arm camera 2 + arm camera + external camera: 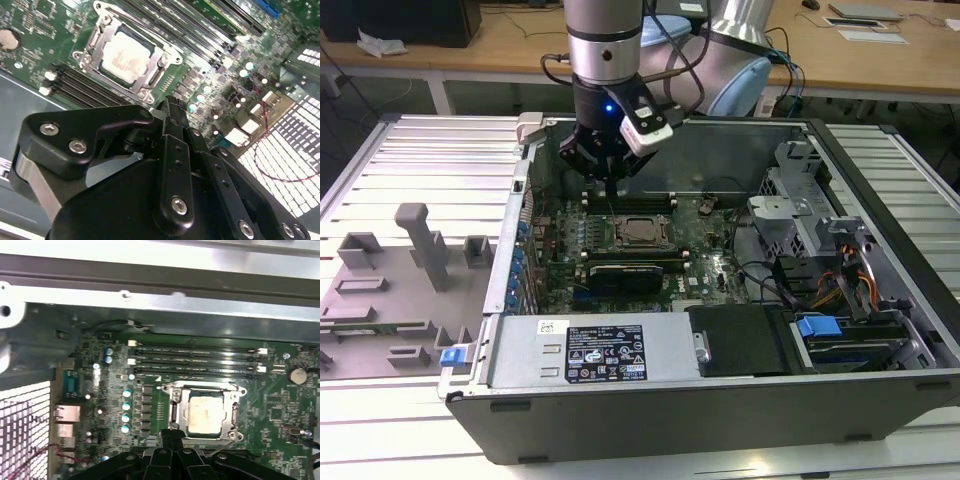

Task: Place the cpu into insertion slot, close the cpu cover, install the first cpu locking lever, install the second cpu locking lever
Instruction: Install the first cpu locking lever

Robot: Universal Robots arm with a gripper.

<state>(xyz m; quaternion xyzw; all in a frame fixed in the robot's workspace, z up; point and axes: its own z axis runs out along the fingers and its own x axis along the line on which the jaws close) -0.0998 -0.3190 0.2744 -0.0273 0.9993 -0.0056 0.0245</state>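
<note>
The cpu (204, 413) already lay flat in the insertion slot (174, 414) near the middle of the motherboard (712, 262), its pale top showing through the window of the cpu cover (231, 415). The cover appeared to be folded down over the chip, so the first two steps looked done. Whether the locking levers were latched could not be told, so that part of the work seemed open.

The gripper (613, 188) hung just above the board, over the side of the socket nearest the memory slots (200, 360). Its fingers (169, 117) were pressed together with nothing between them.

The open computer case (740, 140) hemmed the work in. Its back wall stood beyond the memory slots, and the power supply (610, 352) ran along the case's near edge. A drive cage (798, 205) and loose cables (855, 285) crowded the end toward the exterior view's right. A row of capacitors (126, 406) and a coin battery (298, 375) flanked the socket, low enough not to block access. Grey fixture blocks (420, 240) stood outside the case on the slatted table (420, 140).
</note>
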